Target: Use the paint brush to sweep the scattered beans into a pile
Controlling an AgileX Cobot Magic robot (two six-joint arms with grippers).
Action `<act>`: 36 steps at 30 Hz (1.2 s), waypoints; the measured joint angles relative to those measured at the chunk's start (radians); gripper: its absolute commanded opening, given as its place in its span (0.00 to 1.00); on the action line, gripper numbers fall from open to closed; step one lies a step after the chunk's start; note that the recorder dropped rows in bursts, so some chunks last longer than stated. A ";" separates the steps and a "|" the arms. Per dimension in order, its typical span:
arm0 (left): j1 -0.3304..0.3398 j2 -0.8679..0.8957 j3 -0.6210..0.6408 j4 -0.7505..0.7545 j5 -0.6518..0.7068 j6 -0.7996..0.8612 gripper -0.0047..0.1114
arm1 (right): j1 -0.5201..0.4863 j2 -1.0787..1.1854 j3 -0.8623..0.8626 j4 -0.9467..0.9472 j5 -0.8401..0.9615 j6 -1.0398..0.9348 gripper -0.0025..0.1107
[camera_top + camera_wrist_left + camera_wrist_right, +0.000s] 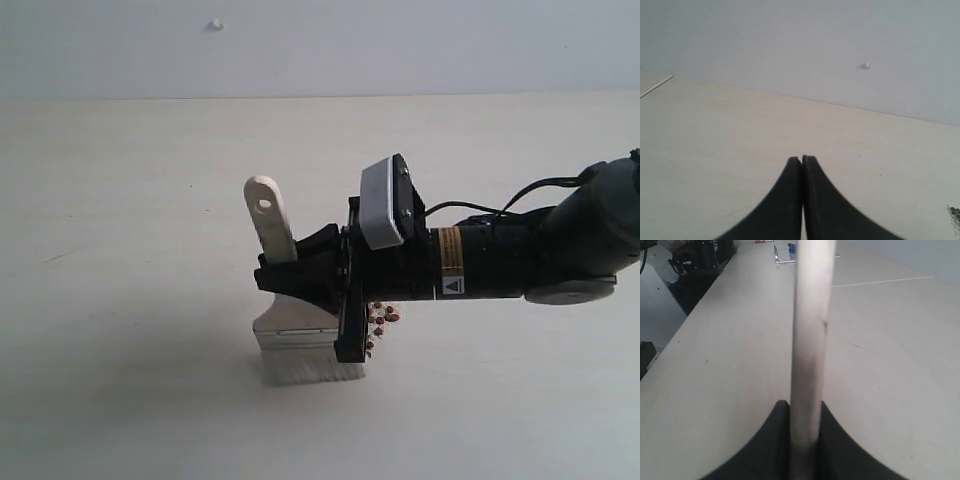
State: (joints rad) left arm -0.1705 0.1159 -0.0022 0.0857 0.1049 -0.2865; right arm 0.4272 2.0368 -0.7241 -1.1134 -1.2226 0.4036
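My right gripper [290, 268] reaches in from the right and is shut on the wooden handle of the paint brush [272, 225], which stands upright. Its silver ferrule [292, 328] and pale bristles [310, 368] press on the table. A few reddish-brown beans [382, 316] show just right of the gripper's lower edge; the rest of the pile is hidden behind it. In the right wrist view the handle [810, 340] runs straight out between the two black fingers [827, 420]. My left gripper [802, 159] is shut with nothing in it, over bare table. Some beans [954, 212] peek in at that view's edge.
The pale wooden table [120, 250] stretches wide around the brush, with a light wall [400, 40] behind. In the right wrist view, dark equipment [695, 265] stands past the table's edge and small objects [785, 252] lie at its far end.
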 measured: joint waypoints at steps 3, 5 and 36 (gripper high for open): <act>0.000 0.000 0.000 0.000 0.000 0.000 0.04 | 0.000 0.014 -0.044 -0.015 0.004 0.014 0.02; 0.000 0.000 0.000 0.000 0.000 0.000 0.04 | -0.005 0.021 -0.070 -0.019 0.010 0.022 0.02; 0.000 0.000 0.000 0.000 0.000 0.000 0.04 | -0.115 -0.266 -0.177 -0.458 0.014 0.529 0.02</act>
State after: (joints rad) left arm -0.1705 0.1159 -0.0022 0.0857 0.1049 -0.2865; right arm 0.3118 1.7712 -0.9008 -1.5709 -1.2090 0.9325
